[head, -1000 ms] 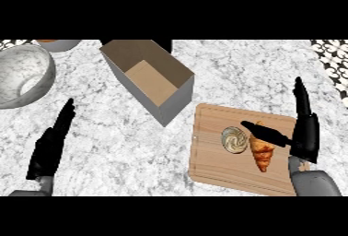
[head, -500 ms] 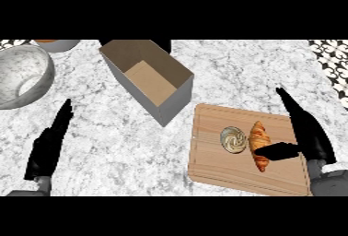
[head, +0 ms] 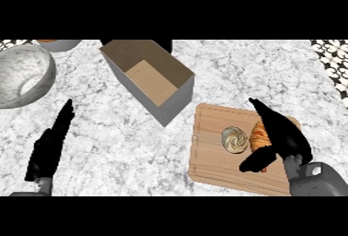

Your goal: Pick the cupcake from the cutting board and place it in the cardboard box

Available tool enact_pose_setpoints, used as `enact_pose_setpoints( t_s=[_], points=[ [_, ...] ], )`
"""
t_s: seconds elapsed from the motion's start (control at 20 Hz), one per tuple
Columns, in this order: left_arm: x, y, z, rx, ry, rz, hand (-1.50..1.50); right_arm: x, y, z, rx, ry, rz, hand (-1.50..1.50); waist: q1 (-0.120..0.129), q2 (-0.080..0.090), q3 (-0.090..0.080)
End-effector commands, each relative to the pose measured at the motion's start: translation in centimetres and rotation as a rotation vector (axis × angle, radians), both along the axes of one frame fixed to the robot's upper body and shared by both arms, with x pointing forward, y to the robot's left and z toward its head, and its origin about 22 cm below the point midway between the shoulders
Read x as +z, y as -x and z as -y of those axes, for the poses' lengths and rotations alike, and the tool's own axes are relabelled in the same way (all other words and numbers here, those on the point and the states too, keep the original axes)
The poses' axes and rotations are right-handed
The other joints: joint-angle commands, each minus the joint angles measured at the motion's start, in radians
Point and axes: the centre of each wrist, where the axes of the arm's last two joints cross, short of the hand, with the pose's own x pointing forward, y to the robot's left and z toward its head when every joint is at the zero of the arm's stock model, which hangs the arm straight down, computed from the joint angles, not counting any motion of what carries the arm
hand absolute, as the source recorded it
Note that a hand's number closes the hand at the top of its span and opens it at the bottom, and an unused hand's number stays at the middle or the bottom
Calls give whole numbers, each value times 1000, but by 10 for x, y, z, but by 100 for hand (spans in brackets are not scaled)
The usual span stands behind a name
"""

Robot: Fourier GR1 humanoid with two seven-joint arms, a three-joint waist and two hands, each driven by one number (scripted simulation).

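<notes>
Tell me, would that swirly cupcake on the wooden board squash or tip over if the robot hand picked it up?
Probably squashable on top: the cupcake shows a swirled, frosting-like top. It looks small beside the right robot hand, so likely light. Its round, squat shape sits flat on the cutting board, so tipping seems unlikely.

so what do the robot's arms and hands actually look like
Both hands are matte black with long, slim fingers and a thumb: the left hand and the right hand. Each sits on a smooth grey forearm with a rounded wrist end. No cables, markings or sleeves are visible.
</notes>
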Motion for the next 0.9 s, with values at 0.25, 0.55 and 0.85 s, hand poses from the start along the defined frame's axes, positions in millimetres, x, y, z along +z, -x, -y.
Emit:
enact_pose_setpoints(
  t_s=[0.25,0.55,0.85],
  points=[
    [2,-9,18,1,-2,6,0,-24,-4,-28,-74,55,-60,-150,-2,2,1],
    [-4,-8,4,-4,-5,-4,0,-16,-1,-29,-76,97,-112,-150,-3,1,1],
    [-16,-6,-4,0,9,-20,0,-44,18,-26,-70,78,-111,-150,-6,1,1]
  ],
)
